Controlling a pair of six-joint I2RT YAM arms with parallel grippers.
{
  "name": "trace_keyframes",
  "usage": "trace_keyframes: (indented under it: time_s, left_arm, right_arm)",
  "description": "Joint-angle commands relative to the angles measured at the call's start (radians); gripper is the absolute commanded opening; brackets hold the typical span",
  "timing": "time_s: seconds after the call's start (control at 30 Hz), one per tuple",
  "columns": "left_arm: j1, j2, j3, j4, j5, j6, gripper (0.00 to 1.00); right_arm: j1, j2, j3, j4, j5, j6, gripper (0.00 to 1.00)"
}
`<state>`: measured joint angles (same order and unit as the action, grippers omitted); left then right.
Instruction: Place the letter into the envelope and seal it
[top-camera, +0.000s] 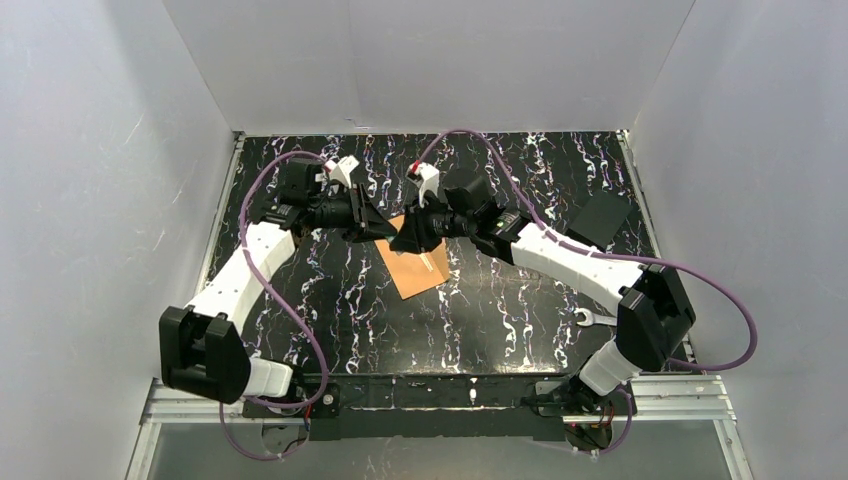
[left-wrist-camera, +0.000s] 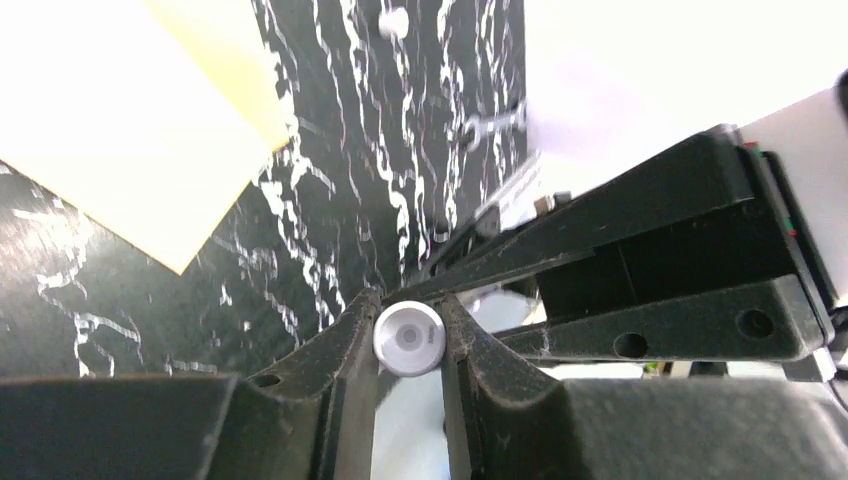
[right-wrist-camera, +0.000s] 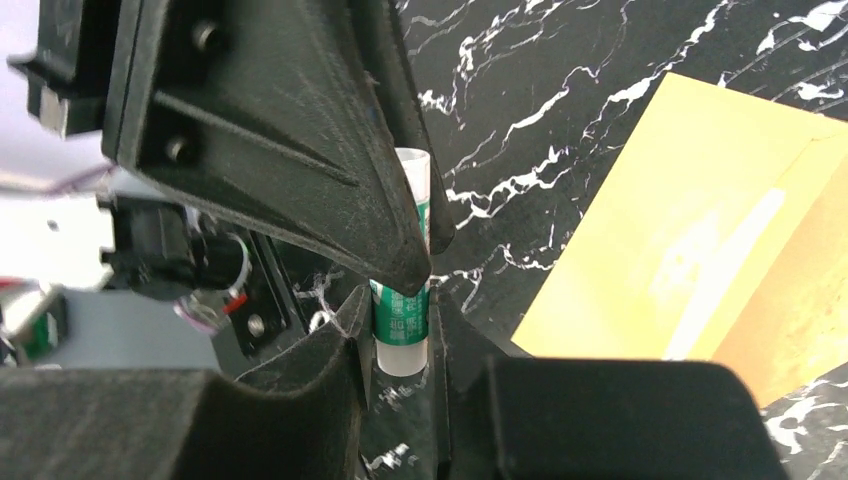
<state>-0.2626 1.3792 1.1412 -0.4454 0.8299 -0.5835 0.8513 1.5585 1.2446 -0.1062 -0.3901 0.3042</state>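
The orange-brown envelope (top-camera: 418, 268) lies flat at the table's middle, just below both grippers. It also shows in the left wrist view (left-wrist-camera: 130, 110) and in the right wrist view (right-wrist-camera: 690, 240), where a pale strip crosses it. No bordered letter shows in any view. My right gripper (top-camera: 407, 238) (right-wrist-camera: 400, 335) is shut on a green-and-white glue stick (right-wrist-camera: 400, 310). My left gripper (top-camera: 378, 228) (left-wrist-camera: 410, 335) faces it tip to tip and is shut on the stick's round white end (left-wrist-camera: 410, 338). Both hold it above the envelope's far corner.
A black box (top-camera: 598, 218) sits at the right back of the marbled table. A silver wrench (top-camera: 595, 318) lies near the right arm's base and also shows in the left wrist view (left-wrist-camera: 490, 125). White walls enclose the table on three sides.
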Motion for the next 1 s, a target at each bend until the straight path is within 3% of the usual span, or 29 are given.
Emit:
trace_keyframes:
  time_s: [0.0,0.2,0.4,0.5,0.83,0.93,0.97]
  left_arm:
    - [-0.018,-0.097,-0.09,0.382,-0.04,-0.242,0.09]
    - [-0.023,-0.134,-0.141,0.505,-0.124,-0.248,0.02]
    - [-0.021,-0.13,-0.106,0.501,-0.137,-0.174,0.0]
    - [-0.018,-0.12,-0.086,0.502,-0.114,-0.18,0.0]
    - [-0.007,-0.12,-0.073,0.48,-0.081,-0.15,0.0]
    - [-0.005,-0.123,-0.077,0.477,-0.083,-0.152,0.0]
    - [-0.004,-0.123,-0.077,0.471,-0.083,-0.156,0.05]
  right_arm:
    - [0.017,-0.013,0.0,0.274,0.111,0.274,0.1]
    - [0.015,0.053,0.048,0.449,0.157,0.474,0.18]
    - [0.015,0.076,0.055,0.489,0.183,0.533,0.5]
    - [0.013,0.047,0.026,0.458,0.196,0.51,0.54]
    - [0.009,-0.019,-0.031,0.457,0.202,0.496,0.35]
    - [0.008,-0.027,-0.038,0.459,0.213,0.496,0.21]
    - [0.007,-0.026,-0.039,0.461,0.214,0.498,0.16]
